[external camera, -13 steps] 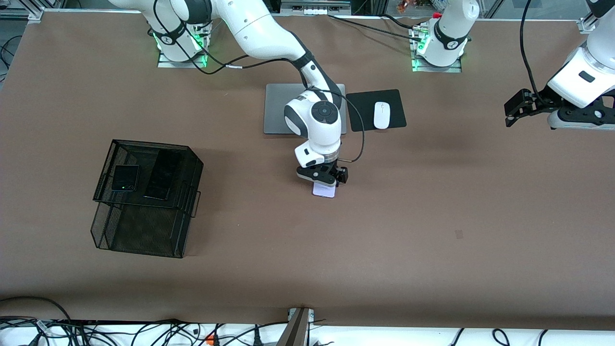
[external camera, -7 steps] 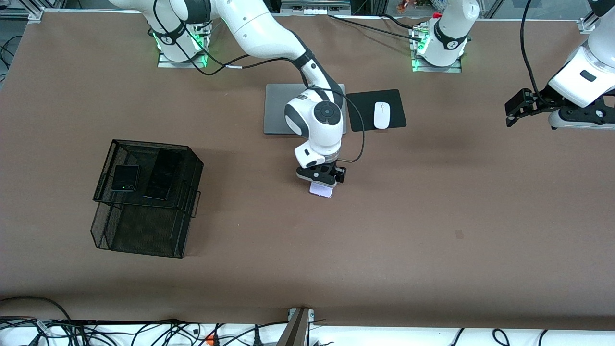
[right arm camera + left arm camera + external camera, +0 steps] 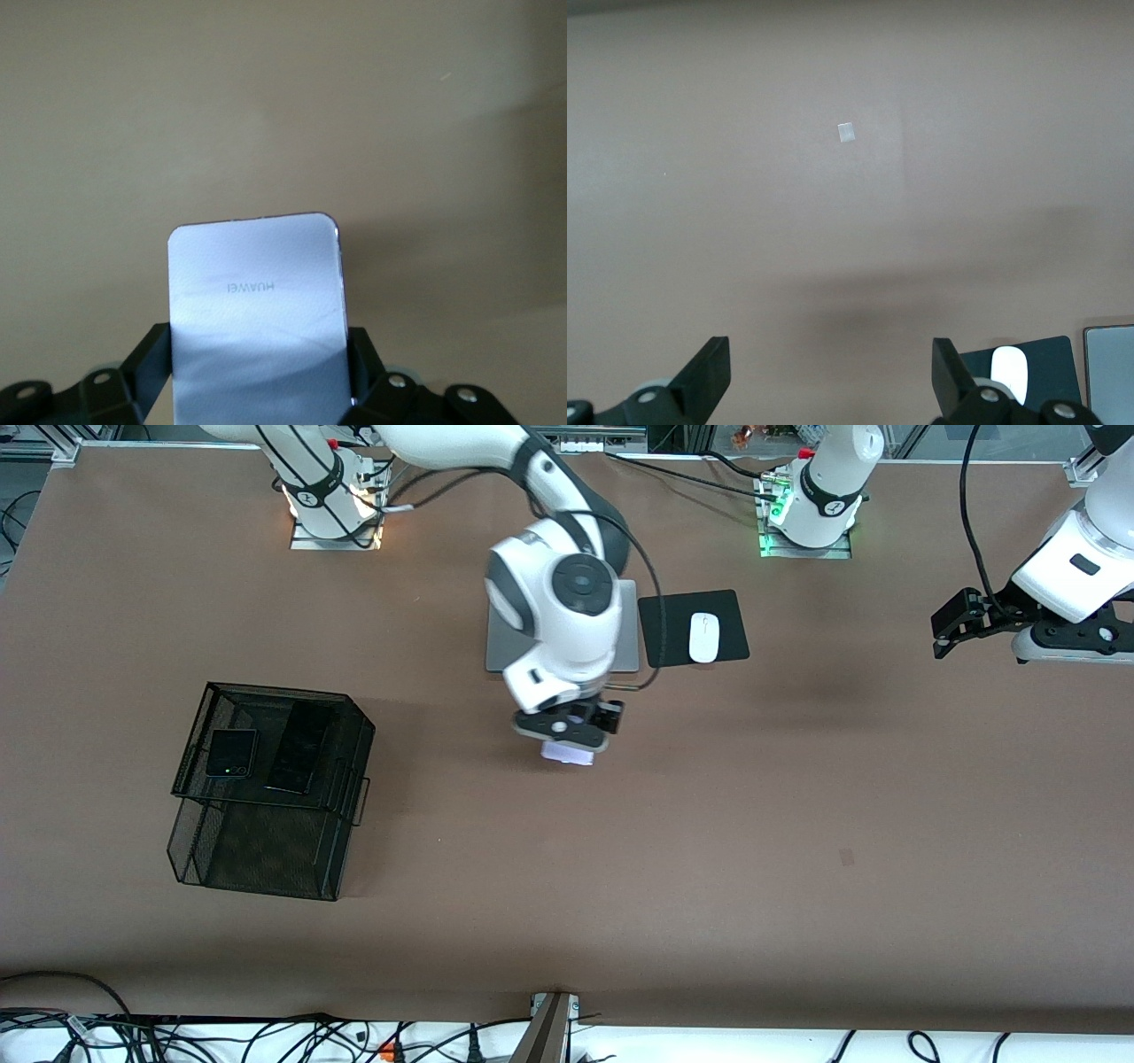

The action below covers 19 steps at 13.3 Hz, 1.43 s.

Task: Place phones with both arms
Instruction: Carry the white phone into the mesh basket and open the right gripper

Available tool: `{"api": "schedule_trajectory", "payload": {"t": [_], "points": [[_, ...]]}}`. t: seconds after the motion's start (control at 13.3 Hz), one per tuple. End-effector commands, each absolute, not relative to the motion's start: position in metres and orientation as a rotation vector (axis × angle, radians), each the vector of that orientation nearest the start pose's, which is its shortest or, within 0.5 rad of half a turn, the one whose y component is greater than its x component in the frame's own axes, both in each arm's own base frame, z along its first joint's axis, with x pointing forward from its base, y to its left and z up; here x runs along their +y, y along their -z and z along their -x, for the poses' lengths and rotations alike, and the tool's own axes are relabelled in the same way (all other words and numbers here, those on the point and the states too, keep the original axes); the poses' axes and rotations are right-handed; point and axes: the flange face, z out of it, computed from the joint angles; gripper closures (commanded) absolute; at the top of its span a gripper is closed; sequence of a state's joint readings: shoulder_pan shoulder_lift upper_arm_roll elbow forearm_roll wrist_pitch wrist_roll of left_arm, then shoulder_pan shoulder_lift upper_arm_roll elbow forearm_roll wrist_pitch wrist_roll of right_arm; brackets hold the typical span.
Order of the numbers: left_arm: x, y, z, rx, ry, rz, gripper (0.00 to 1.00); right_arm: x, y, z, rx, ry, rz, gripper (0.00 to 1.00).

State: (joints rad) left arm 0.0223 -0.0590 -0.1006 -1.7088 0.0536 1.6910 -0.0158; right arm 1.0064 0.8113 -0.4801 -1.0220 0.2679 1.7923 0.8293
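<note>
The right gripper (image 3: 571, 732) clamps the small pale lavender-white phone (image 3: 567, 755), lifted above the brown table (image 3: 797, 824) near the grey laptop (image 3: 505, 633). The left gripper (image 3: 946, 629) waits, fingers spread, over the left arm's end. The black flip phone (image 3: 231, 753) and slim black slab (image 3: 301, 747) lie in the black mesh basket (image 3: 266, 868).

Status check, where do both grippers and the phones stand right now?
Right gripper shut on pale lavender-white phone, lifted over bare table. Left gripper open, waiting. Two black phones on black mesh basket. Nothing blocking.
</note>
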Motion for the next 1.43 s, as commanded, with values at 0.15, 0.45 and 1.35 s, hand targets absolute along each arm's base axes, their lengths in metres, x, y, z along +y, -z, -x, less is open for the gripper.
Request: {"api": "schedule_trajectory", "payload": {"t": [0.15, 0.45, 1.35], "points": [[-0.038, -0.607, -0.546, 0.101, 0.065, 3.089, 0.00, 0.348, -0.443, -0.648, 0.062, 0.019, 3.255, 0.98], [-0.038, -0.607, -0.546, 0.101, 0.055, 3.088, 0.00, 0.229, -0.442, -0.701, -0.161, 0.004, 3.270, 0.98], [-0.038, -0.607, -0.544, 0.098, 0.046, 3.088, 0.00, 0.025, -0.298, -0.762, -0.338, 0.028, 3.169, 0.98]]}}
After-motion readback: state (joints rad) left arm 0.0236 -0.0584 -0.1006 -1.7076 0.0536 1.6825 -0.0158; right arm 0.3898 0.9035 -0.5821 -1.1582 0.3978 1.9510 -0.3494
